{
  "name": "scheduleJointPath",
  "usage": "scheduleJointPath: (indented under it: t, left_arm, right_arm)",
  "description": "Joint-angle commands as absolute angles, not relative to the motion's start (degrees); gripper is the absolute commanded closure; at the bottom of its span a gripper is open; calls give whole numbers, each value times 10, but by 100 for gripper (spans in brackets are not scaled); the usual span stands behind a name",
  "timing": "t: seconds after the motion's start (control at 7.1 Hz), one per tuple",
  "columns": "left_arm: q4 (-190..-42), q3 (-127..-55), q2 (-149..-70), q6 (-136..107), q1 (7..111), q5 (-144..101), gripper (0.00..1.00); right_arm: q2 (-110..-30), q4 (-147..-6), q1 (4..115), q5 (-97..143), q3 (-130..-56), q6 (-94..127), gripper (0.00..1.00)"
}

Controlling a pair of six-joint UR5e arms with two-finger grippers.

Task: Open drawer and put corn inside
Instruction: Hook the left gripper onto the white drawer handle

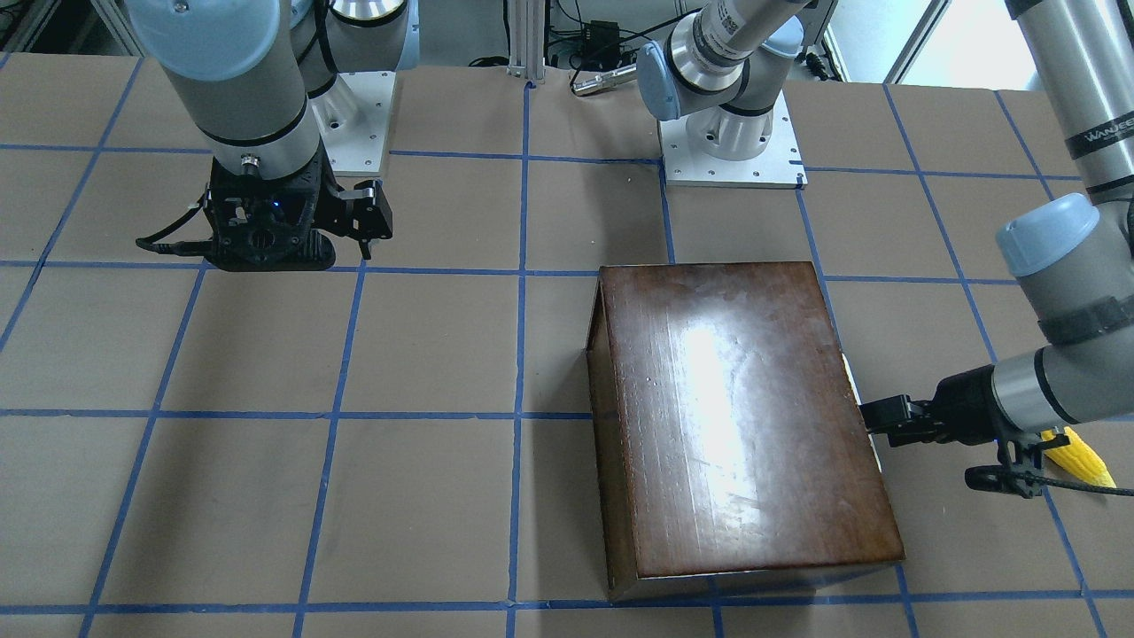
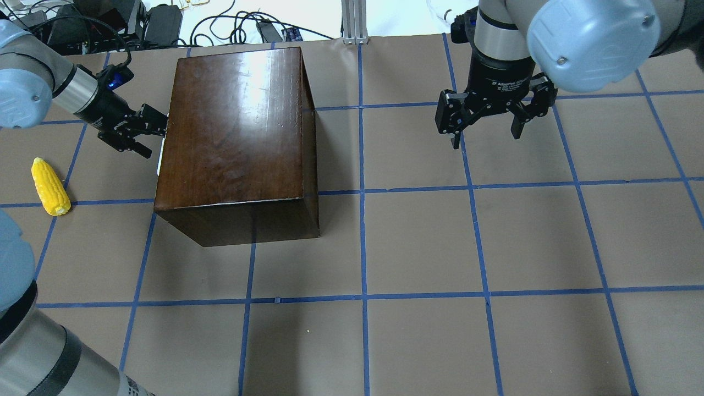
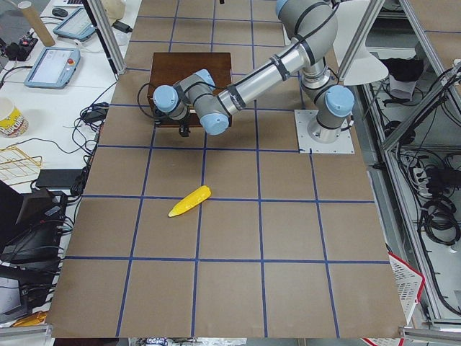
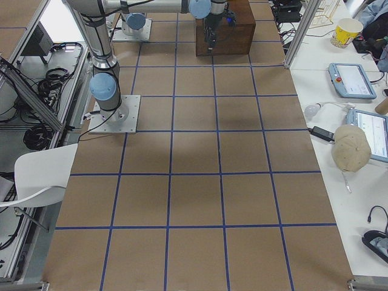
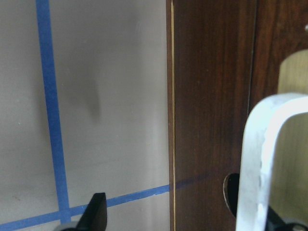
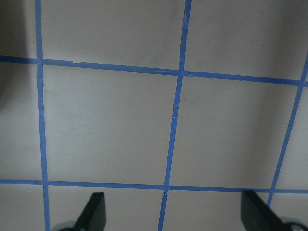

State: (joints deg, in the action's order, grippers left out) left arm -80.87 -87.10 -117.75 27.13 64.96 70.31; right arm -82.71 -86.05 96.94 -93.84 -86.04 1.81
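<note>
The glossy dark-brown box [image 2: 236, 126] stands on the table, left of centre in the overhead view. Its drawer front [image 5: 211, 120] faces my left arm and looks pushed in. A pale curved handle [image 5: 260, 159] sticks out from it. My left gripper [image 2: 149, 133] is open and level with the box's side, with the handle between its fingers, close to one of them. The yellow corn [image 2: 49, 187] lies on the table beside my left arm, apart from the box. My right gripper [image 2: 484, 135] is open and empty above the table.
The table is brown with blue tape grid lines [image 2: 363, 192]. The arm bases [image 1: 735, 151] stand at the robot's edge. Cables and power bricks [image 2: 159, 22] lie beyond the far edge, behind the box.
</note>
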Motion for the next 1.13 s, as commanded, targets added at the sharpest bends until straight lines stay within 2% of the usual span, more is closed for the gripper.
scheduleJointPath:
  t: [0.0, 0.99]
  left_arm:
    - [-804, -867, -1178, 275, 649, 707, 0]
    - [-798, -851, -1178, 292, 621, 711, 0]
  right_arm:
    - [-827, -860, 969, -939, -860, 18, 0]
    - [-827, -860, 969, -939, -860, 18, 0]
